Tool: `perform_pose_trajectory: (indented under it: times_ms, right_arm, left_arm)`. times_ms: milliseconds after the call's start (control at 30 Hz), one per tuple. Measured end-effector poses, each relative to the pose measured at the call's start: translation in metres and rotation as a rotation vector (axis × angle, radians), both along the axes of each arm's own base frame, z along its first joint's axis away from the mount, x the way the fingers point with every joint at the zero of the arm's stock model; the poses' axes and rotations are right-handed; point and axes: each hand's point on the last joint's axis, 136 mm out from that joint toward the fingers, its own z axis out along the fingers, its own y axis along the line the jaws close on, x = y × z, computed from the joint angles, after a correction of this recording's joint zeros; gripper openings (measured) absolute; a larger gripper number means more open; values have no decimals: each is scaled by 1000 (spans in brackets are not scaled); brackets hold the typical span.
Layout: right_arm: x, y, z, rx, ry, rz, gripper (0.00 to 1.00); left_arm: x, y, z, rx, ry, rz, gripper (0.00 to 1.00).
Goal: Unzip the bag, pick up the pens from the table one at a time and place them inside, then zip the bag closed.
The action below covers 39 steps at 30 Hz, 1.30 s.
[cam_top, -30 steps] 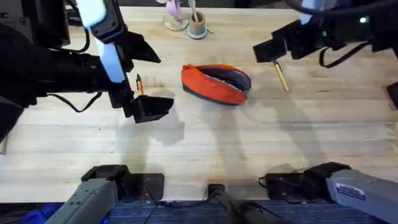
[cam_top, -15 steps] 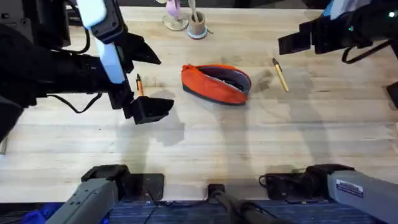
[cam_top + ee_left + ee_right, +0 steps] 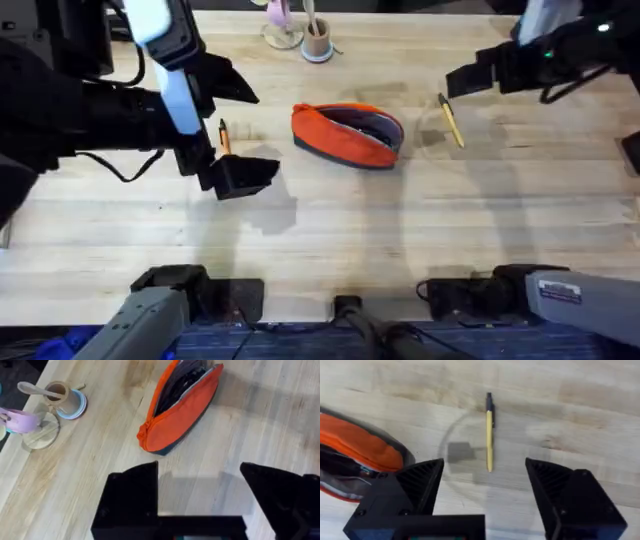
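Observation:
The orange bag [image 3: 345,133] lies mid-table with its zipper open and a dark lining showing; it also appears as bag [image 3: 180,410] and bag [image 3: 360,450]. A yellow pen [image 3: 451,120] lies on the table [image 3: 400,230] to the right of the bag. My right gripper [image 3: 464,81] hovers open well above the table, and the pen [image 3: 489,435] sits ahead of the gap between the right gripper's [image 3: 485,485] fingers. An orange pen [image 3: 224,135] lies left of the bag, between the spread fingers of my left gripper [image 3: 243,130], which is open and empty, as the overhead view shows.
At the back edge stand a small round cup with pale sticks [image 3: 317,42] and a pink object on a wooden stand [image 3: 280,25]. A black cable [image 3: 120,168] trails off the left arm. The front half of the table is bare wood.
My right gripper swung to the right away from the bag, then eased back a little towards the yellow pen. The left arm, bag and pens stayed put.

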Motion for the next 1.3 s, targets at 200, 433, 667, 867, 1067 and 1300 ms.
perform_pose_trajectory:
  times_ms: [200,433,667,867,1067,1300]
  right_arm:
    - [5,1,-36,8,109,3,998]
    - [8,-2,-71,34,206,-8,997]
    - [17,-15,-87,80,217,-47,997]
    - [23,-20,-102,90,232,-59,996]
    - [29,-20,-112,90,234,-59,997]
    - [27,-20,-126,93,272,-60,997]
  left_arm:
    - [0,0,0,0,0,0,994]
    - [0,0,0,0,0,0,993]
    - [0,0,0,0,0,0,993]
    - [0,0,0,0,0,0,993]
    - [0,0,0,0,0,0,993]
    - [0,0,0,0,0,0,993]
